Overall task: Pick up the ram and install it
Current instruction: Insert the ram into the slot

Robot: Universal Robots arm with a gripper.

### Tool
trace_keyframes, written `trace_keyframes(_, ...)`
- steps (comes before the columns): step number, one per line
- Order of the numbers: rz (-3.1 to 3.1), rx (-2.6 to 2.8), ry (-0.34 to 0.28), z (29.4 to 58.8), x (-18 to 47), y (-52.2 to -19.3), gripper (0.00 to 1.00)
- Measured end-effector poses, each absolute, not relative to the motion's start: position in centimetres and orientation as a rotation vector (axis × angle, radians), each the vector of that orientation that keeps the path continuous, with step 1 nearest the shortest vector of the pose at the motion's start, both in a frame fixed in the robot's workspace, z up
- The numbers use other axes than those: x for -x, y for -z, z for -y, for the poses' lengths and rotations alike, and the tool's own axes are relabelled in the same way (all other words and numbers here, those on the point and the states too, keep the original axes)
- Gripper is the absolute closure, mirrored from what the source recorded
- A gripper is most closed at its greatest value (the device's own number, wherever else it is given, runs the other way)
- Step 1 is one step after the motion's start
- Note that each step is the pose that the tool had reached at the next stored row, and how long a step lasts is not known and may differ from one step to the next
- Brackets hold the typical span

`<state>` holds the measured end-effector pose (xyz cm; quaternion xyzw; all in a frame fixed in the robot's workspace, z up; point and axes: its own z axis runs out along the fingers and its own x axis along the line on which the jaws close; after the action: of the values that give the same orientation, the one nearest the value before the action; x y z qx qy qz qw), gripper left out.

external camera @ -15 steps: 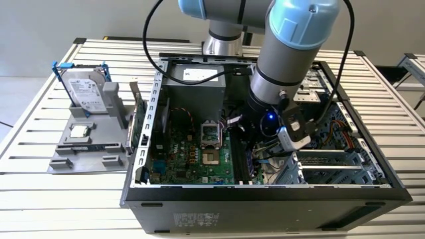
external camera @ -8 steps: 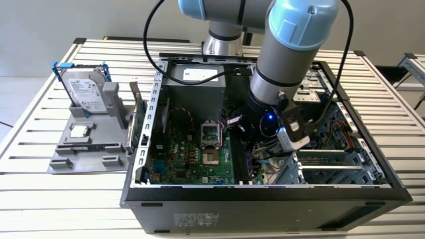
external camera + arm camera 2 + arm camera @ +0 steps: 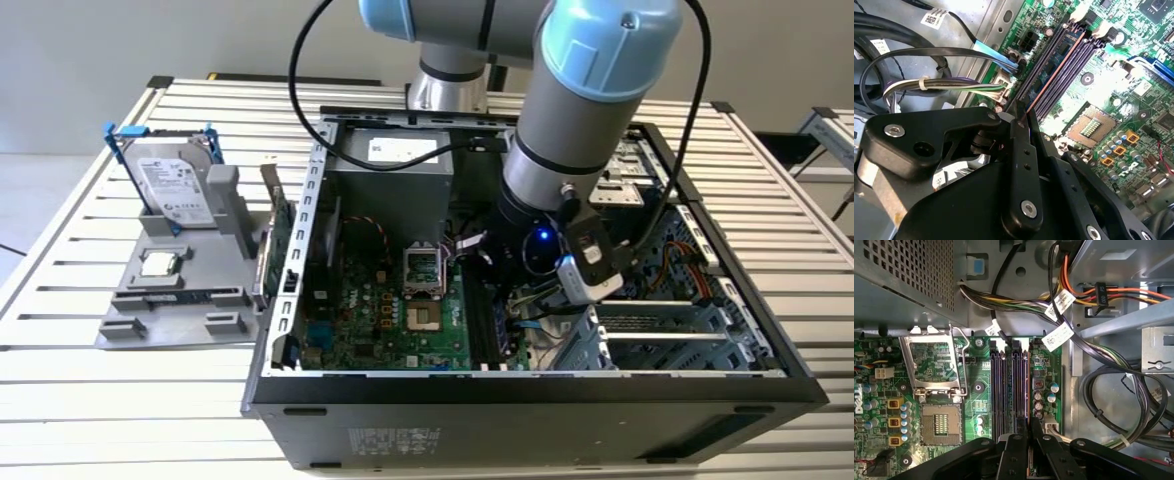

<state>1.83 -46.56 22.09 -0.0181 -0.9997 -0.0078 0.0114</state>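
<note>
The open computer case (image 3: 534, 385) lies on the table with its motherboard (image 3: 400, 310) facing up. My gripper (image 3: 518, 300) is down inside it, over the dark memory slots (image 3: 1004, 385) beside the empty CPU socket (image 3: 941, 422). In both wrist views the black fingers (image 3: 1021, 150) stand close together, the gripper (image 3: 1023, 114) (image 3: 1029, 429) shut on a thin board seen edge-on. This is the ram (image 3: 1054, 70) (image 3: 1027, 395), running in line with the slot (image 3: 1046, 50) nearest the cables. I cannot tell whether it is fully seated.
A grey fixture (image 3: 160, 320) at the exterior view's left holds a silver hard drive (image 3: 174, 185) in a blue frame and a green expansion card (image 3: 280, 255). Cable bundles (image 3: 1104, 390) and a metal drive cage (image 3: 667, 330) crowd the side next to the slots. The power supply (image 3: 387, 150) sits behind.
</note>
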Motion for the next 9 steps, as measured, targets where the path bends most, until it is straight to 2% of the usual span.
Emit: trace_keyframes(9, 3.117, 0.056, 0.024, 46.79, -1.84, -22.1, 1.0)
